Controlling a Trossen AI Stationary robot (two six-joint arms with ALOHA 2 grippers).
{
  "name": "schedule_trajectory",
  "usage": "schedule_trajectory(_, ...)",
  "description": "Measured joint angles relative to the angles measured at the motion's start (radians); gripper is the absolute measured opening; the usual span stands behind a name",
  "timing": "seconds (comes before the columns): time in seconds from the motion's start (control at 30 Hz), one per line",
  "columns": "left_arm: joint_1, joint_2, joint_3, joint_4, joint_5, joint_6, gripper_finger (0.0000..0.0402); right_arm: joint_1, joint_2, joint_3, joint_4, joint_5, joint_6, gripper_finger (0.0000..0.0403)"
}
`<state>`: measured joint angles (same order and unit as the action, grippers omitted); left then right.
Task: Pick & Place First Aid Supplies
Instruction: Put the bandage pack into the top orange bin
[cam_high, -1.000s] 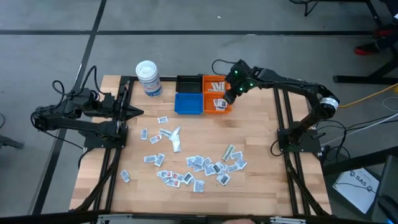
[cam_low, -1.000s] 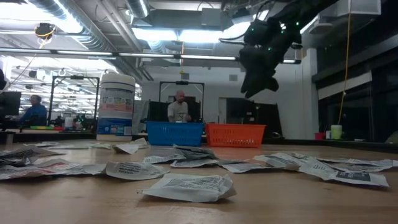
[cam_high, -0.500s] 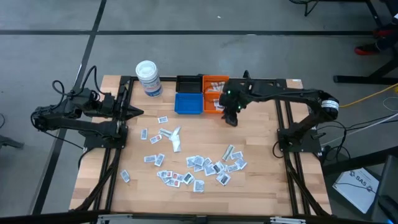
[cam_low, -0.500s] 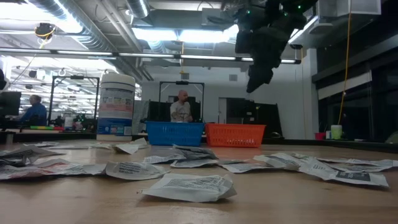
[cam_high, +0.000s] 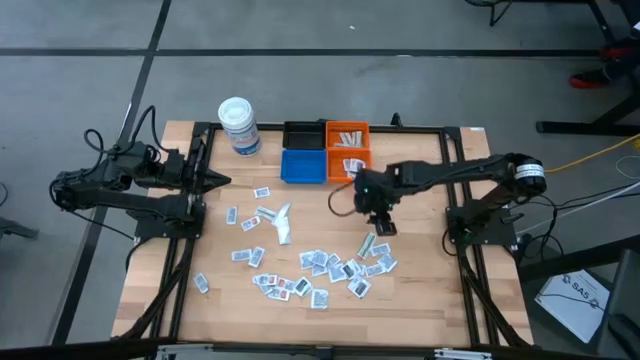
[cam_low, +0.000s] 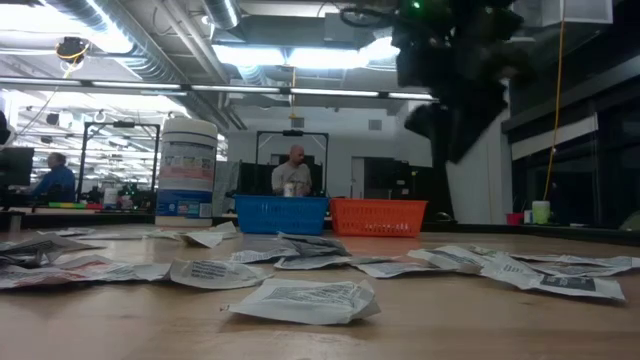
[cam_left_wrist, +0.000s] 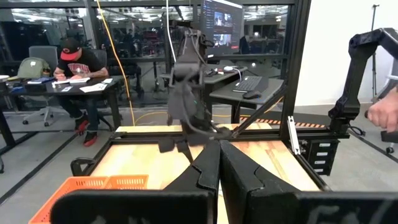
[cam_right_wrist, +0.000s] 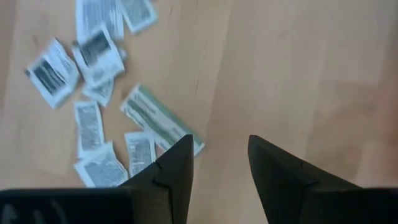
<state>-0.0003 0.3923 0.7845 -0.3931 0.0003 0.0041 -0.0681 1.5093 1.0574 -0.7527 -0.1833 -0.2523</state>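
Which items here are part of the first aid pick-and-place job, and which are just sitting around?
Part of the job:
- sachets scattered on the table
- orange bin already holding some sachets
- right gripper, open above the pile

Lying about:
- white tub
- blue bin
- black bin
- left gripper, shut, parked at the table's edge

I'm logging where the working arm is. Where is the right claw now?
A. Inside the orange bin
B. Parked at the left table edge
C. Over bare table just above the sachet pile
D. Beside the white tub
C: the open, empty right claw hovers near the green-striped sachet.
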Motion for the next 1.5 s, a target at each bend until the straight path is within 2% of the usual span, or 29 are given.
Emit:
schedule_trajectory(0.1,0.0,0.0,0.0,0.0,0.0,0.0,0.0004,0.026,0.001,-0.065,0.049,0.037,0.006,0.0153)
schedule_trajectory(0.33,0.0,0.0,0.0,0.0,0.0,0.0,0.0004,0.055,0.016,-0.166,0.169,0.045,0.008,0.0153)
schedule_trajectory(1.1,0.0,0.0,0.0,0.0,0.0,0.0,0.0004,0.09,0.181,-0.165,0.229,0.045,0.01,0.0152)
schedule_trajectory(1.23,0.0,0.0,0.0,0.0,0.0,0.0,0.0004,0.09,0.182,-0.165,0.23,0.049,0.013,0.0131)
schedule_trajectory(1.5,0.0,0.0,0.0,0.0,0.0,0.0,0.0004,0.089,0.183,-0.165,0.233,0.075,0.045,0.0044)
